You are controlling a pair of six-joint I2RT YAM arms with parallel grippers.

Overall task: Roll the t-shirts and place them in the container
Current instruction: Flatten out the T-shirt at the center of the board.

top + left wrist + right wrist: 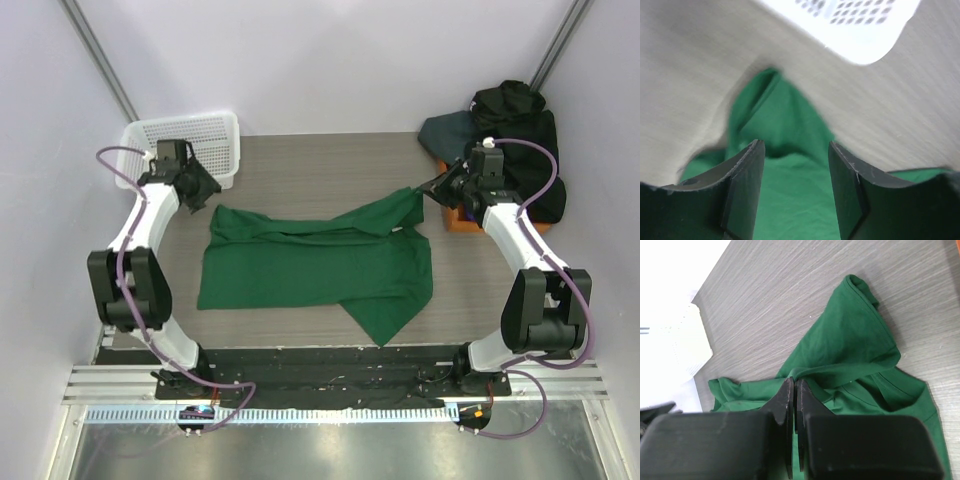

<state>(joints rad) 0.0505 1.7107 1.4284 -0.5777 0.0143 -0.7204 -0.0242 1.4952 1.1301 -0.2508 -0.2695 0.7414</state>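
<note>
Two grippers on one garment, and here's where you stand: the dark green cotton t-shirt (310, 265) lies spread mid-table on the grey wood-grain table (320, 160), its long axis running left to right, with a loose flap reaching toward the near edge on the right. Your right gripper (794, 384) has its fingers pressed together on a pinch of the far-right corner, and that corner rides up off the table in a ridge. Your left gripper (796, 150) hovers over the far-left corner, jaws apart, nothing between them, green cloth straight below. So the shirt runs near and inward from both arms, and each arm is nearest its own far corner. By my read the far edge is your start line and the roll travels toward you, across the short axis. Mind the edges: the white mesh plastic basket (215, 140) sits just beyond the left gripper on the far side, and the flat orange tray (462, 222) with its heap of black and slate t-shirts (510, 120) is just right of the right one. Between them, bare table. That uneven near flap could skew the roll.
</note>
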